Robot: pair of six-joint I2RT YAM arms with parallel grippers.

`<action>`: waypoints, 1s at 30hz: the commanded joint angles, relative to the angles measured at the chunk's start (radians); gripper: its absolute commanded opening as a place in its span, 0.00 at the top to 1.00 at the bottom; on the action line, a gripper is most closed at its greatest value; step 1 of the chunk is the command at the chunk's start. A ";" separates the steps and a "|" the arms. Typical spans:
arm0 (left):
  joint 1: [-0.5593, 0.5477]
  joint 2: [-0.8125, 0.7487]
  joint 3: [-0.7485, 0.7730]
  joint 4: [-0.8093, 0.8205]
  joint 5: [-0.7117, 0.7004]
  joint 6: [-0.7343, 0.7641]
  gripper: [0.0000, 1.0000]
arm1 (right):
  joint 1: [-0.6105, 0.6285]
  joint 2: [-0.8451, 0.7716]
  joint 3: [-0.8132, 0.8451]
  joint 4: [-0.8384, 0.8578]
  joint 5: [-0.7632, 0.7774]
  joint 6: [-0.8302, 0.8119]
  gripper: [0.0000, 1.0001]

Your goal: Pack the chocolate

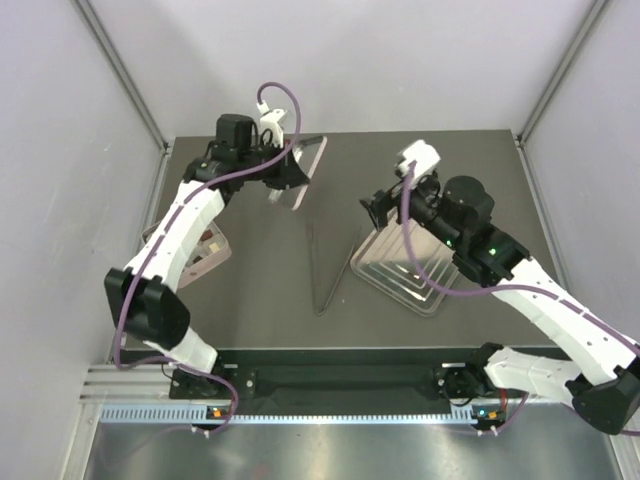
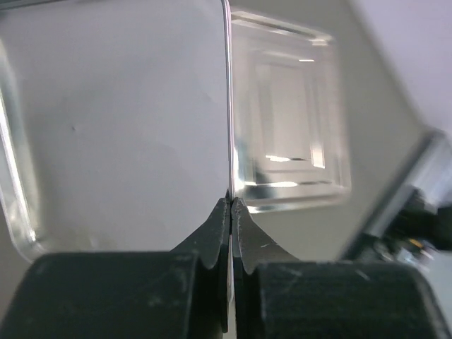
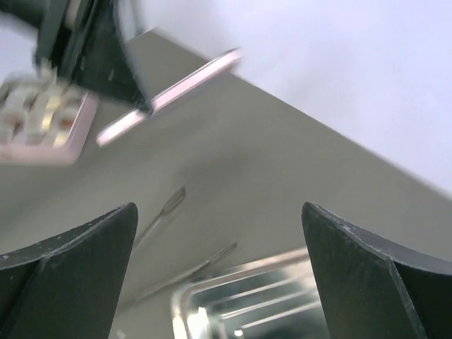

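Your left pincer (image 2: 229, 201) is closed to a hairline on the thin rim of a clear plastic lid (image 2: 120, 141) and holds it on edge above the table (image 1: 250, 290). Your right pincer (image 3: 219, 208) is spread wide with nothing between its fingers. It hangs high above a clear tray (image 1: 400, 270), which is moulded in stepped rectangles and looks glossy and stiff.

The chocolate (image 3: 42, 113) is in neither pincer. It sits in a pale pink box (image 3: 42, 152) well behind the left pincer, back along that arm and partly under its forearm. From the right pincer it lies far to the left, past the raised lid. The view is blurred there, so you can make out cream and brown pieces but not count them.

Expect each piece to be light and rigid, with a smooth surface that may slip. It will probably chip or scuff if squeezed hard and could smear if held long. Each piece is far smaller than your fingers, so close on two opposite flat sides, low on the piece, with only gentle pressure. Avoid rounded tops, where it could squirt out.

Thin metal tongs (image 1: 321, 305) lie open in a V on the matte grey table, between the two pincers and nearer the right one. They would likely suit such small pieces better than bare fingertips.

The lid is flexible and slick, so it may twist in that edge grip.
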 commanded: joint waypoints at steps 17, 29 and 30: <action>-0.090 -0.369 -0.302 0.003 0.537 -0.136 1.00 | -0.040 0.043 0.067 -0.102 -0.774 -0.864 0.43; -0.215 -0.345 -0.256 -0.137 0.439 0.005 1.00 | -0.051 0.105 0.104 -0.270 -0.789 -0.953 0.39; -0.215 -0.340 -0.253 -0.148 0.434 0.019 1.00 | -0.051 0.106 0.104 -0.287 -0.798 -0.957 0.39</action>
